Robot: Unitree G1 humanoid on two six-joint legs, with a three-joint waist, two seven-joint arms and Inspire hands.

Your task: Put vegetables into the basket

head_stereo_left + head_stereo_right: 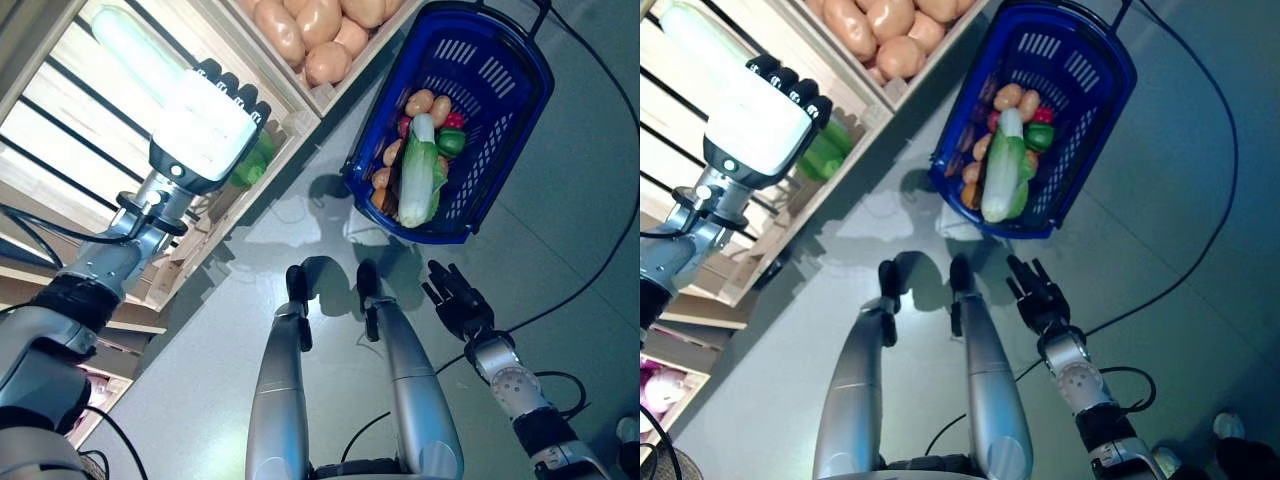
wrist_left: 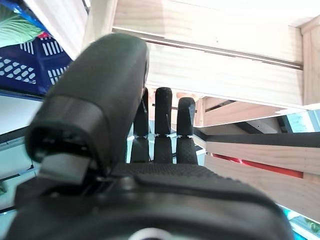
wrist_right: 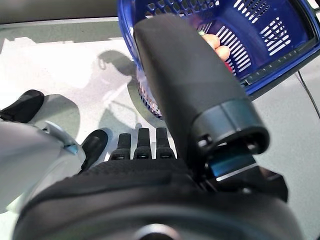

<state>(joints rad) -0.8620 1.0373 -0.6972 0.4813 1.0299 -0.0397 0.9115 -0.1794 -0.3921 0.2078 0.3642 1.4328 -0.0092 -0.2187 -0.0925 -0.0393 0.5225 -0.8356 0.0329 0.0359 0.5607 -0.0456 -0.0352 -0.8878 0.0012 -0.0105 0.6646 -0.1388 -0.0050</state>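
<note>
Left hand (image 1: 205, 135) is up at the wooden rack (image 1: 60, 110), fingers curled toward the palm, nothing in it, and the wrist view confirms it: the fingers (image 2: 162, 130) reach past the slats with no vegetable between them and the thumb. It hangs right over a green vegetable (image 1: 250, 160) tucked at the rack's lower edge, which looks like the next pick, though I can't tell whether the fingers touch it. Up the rack from the hand, a crate of potatoes (image 1: 315, 30) sits close to the basket, handy stock for a short carry. The blue basket (image 1: 520, 60) stands on the floor just off the rack's corner, within one arm's swing, and it already holds a long pale-green cabbage (image 1: 418, 170) lying lengthwise, with potatoes, a green pepper and something red packed beside it. The right hand (image 1: 455, 298) hangs low on the near side of the basket, fingers spread and relaxed, empty, clear of the rim, apparently idle.
</note>
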